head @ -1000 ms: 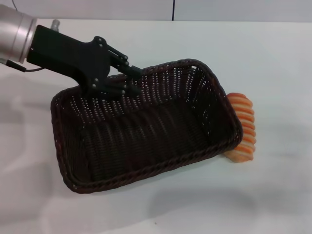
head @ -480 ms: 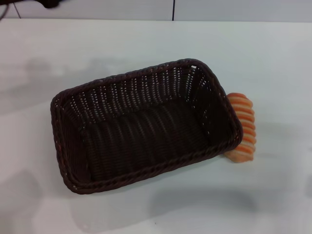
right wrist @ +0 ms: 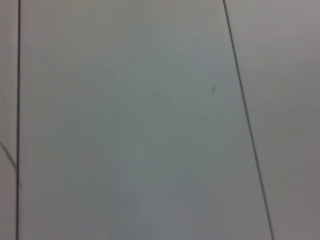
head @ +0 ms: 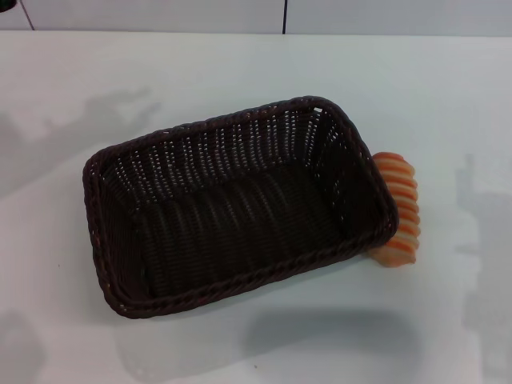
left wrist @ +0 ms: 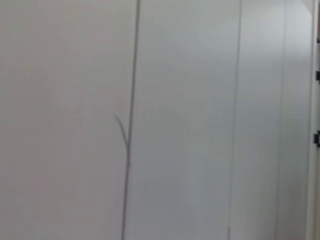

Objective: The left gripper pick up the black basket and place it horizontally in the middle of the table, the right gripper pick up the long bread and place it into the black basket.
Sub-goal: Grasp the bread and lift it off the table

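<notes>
The black basket (head: 232,204) stands upright and empty on the white table (head: 448,96), near its middle, turned at a slant. The long bread (head: 398,210), tan with orange stripes, lies on the table against the outside of the basket's right end, partly hidden by the rim. Neither gripper is in the head view. A small dark tip (head: 6,5) shows at the top left corner. Both wrist views show only pale wall panels with thin seams.
The table's far edge meets a pale wall with a dark vertical seam (head: 285,16). Arm shadows fall on the table at the left (head: 72,128) and at the right (head: 484,240).
One second ago my left gripper was at the basket's back rim. It has let go and risen out of the head view to the upper left. The basket and bread have stayed in place.
</notes>
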Tool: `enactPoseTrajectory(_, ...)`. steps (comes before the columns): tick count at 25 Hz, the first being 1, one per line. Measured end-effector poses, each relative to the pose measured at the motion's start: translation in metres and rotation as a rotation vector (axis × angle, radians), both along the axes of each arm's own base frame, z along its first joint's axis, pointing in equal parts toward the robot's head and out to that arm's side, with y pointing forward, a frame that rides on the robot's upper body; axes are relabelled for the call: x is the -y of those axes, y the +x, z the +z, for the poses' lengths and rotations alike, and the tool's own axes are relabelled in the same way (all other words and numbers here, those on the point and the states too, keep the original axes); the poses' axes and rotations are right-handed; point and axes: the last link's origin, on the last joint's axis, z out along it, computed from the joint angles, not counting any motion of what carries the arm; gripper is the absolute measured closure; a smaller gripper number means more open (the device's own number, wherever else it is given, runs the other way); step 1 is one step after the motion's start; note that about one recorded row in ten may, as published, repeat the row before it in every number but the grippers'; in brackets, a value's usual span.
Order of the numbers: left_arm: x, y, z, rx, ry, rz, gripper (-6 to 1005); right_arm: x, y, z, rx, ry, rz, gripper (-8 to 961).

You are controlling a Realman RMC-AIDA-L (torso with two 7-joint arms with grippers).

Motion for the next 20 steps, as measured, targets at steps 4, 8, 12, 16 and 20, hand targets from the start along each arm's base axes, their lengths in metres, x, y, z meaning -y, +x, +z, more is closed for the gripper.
enactPoseTrajectory(4, 0.003, -0.007, 0.002, 0.001, 0.012, 0.026, 640, 0.003, -0.008, 0.005, -0.004, 0.003, -0.034, 279)
enactPoseTrajectory(8, 0.006, -0.012, 0.003, 0.001, 0.014, 0.041, 640, 0.001, -0.011, 0.018, -0.059, -0.034, -0.029, 279)
enactPoseTrajectory(12, 0.008, -0.016, 0.003, 0.003, 0.014, 0.054, 640, -0.004, -0.015, 0.029, -0.101, -0.074, -0.014, 279)
enactPoseTrajectory(16, 0.010, -0.019, 0.004, 0.008, 0.014, 0.067, 640, -0.013, -0.020, 0.039, -0.123, -0.106, 0.001, 279)
enactPoseTrajectory(20, 0.012, -0.022, 0.004, 0.013, 0.017, 0.076, 640, -0.035, -0.023, 0.047, -0.148, -0.204, -0.009, 279)
